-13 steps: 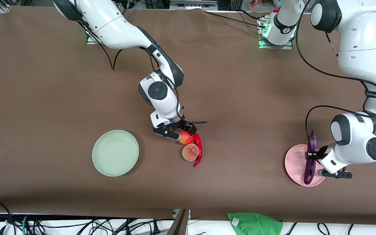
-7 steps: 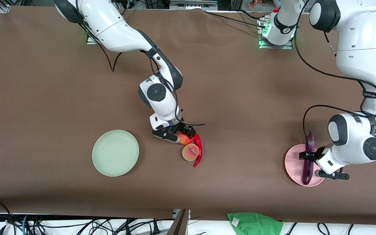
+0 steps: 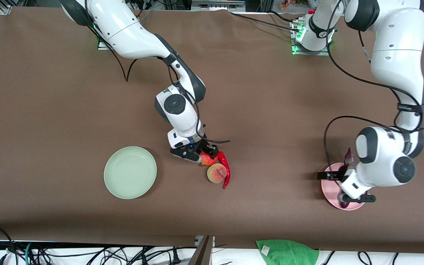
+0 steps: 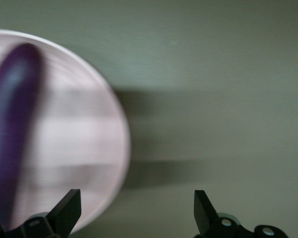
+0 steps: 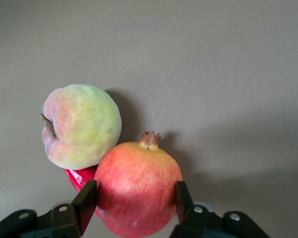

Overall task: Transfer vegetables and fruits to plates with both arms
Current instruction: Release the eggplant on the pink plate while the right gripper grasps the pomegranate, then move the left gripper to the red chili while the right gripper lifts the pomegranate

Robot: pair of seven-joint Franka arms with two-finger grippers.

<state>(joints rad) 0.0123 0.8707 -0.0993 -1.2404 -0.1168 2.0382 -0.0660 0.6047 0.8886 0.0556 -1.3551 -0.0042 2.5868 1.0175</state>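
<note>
green cloth (image 3: pixel 287 252): you see it hanging at the table's edge nearest the front camera, toward the left arm's end.
pink plate (image 3: pixel 328 189): near that same edge at the left arm's end; the purple eggplant (image 4: pixel 10 124) lies on it, with only its stem tip and its lower end showing past the arm in the front view.
left gripper (image 4: pixel 134 215): you have it over the pink plate's rim, fingers spread apart with nothing between them.
mint plate (image 3: pixel 130 172): bare, toward the right arm's end, well apart from the fruit.
peach (image 3: pixel 216 173): mid-table, touching the pomegranate, which lies just farther from the camera.
red chili (image 3: pixel 226 170): curved along the peach's side toward the left arm's end.
pomegranate (image 5: pixel 137 193): on the table, crown pointing away from the wrist.
right gripper (image 5: pixel 136 203): you have it low at the pomegranate, one finger (image 5: pixel 87 201) on each side of it; you cannot tell whether they press it.
</note>
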